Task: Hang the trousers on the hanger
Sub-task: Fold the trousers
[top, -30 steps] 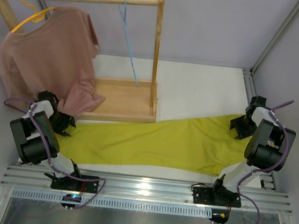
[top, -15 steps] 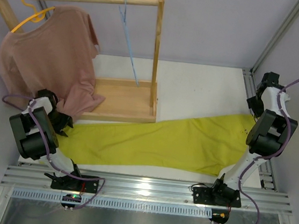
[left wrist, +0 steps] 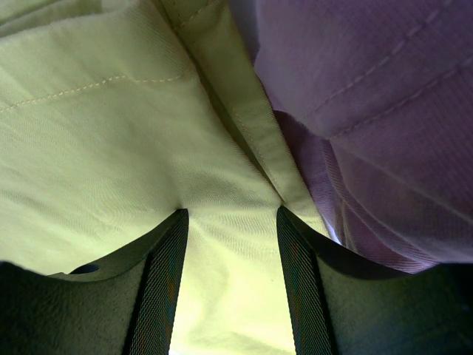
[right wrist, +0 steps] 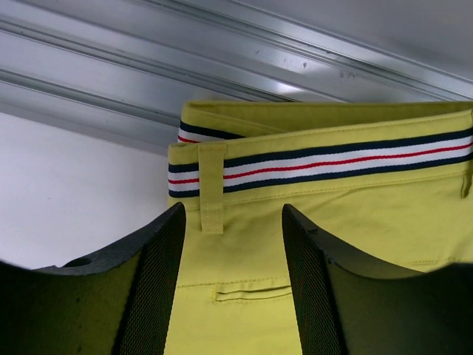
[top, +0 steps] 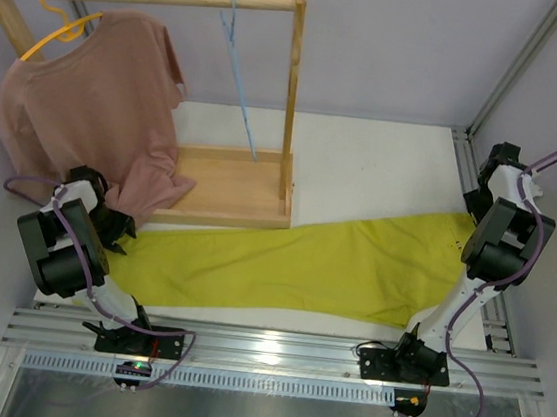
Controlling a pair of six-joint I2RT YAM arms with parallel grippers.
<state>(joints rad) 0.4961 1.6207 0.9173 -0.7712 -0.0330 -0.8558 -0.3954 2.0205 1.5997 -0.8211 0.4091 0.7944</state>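
Trousers (top: 302, 267) lie flat and full length on the table (top: 364, 168), just in front of the wooden rack (top: 293, 99). The leg ends are at the front left corner of the rack's base. The waistband (right wrist: 332, 166) is well off to the rack's right.

The hanger (top: 239, 73) hangs bare from the rack's top bar, close to its right post. A pink T-shirt (top: 89, 106) on a yellow hanger (top: 58, 27) fills the left end of the same bar.

Left gripper (left wrist: 230, 214): at the front left of the rack's base, pressed onto the trouser-leg cloth beside a hem seam. Its jaws are parted with flat cloth between them, and no clamped fold is visible. The pink shirt's edge lies just beside the right-hand finger.

Right gripper (right wrist: 233, 214): well right of the rack, poised at the striped waistband near a belt loop. Its jaws are released and nothing is gripped.

Finding: the step in hand looks like taking hold of both ends, and neither grasp is made.

Recommendations:
- On the left, close on yellow cloth only and keep the shirt hem out of the jaws.
- On the right, advance until the waistband's thick edge sits fully between the fingers, then close.
- Lift both ends evenly and keep the cloth taut enough to fold over the hanger's lower bar.
- The thin hanger will probably swing when touched.
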